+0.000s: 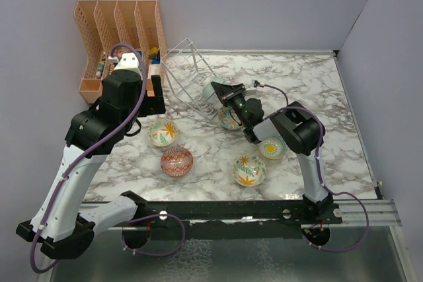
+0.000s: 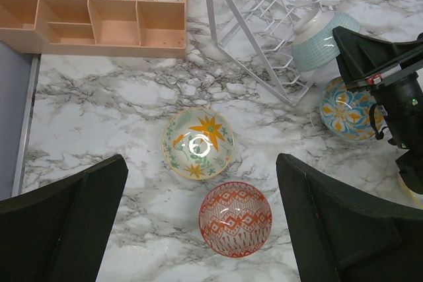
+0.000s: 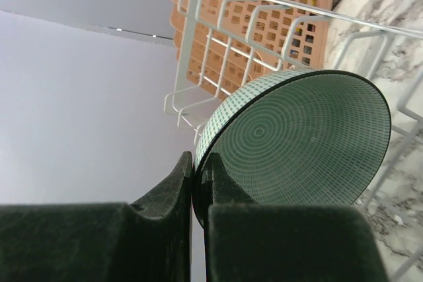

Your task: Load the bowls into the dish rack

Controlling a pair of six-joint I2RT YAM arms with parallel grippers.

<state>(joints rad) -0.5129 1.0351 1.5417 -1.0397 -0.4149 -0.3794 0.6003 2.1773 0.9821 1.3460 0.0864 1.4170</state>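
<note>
My right gripper (image 1: 223,92) is shut on the rim of the teal bowl (image 1: 211,92) and holds it on edge at the near end of the white wire dish rack (image 1: 187,69). The right wrist view shows the fingers (image 3: 178,183) pinching the rim of this bowl (image 3: 304,140), with the rack's wires (image 3: 225,37) behind it. My left gripper (image 2: 199,163) is open and empty above the cream flower bowl (image 2: 197,143) and the red-patterned bowl (image 2: 235,218). The blue-patterned bowl (image 1: 229,119) lies partly under the right arm. The yellow-sun bowl (image 1: 271,147) and a cream leaf bowl (image 1: 249,170) sit at the near right.
An orange slotted organizer (image 1: 119,37) with small items stands at the back left, beside the rack. Grey walls close the left, back and right sides. The left arm's forearm (image 1: 89,127) hangs over the left part of the marble table (image 1: 317,90).
</note>
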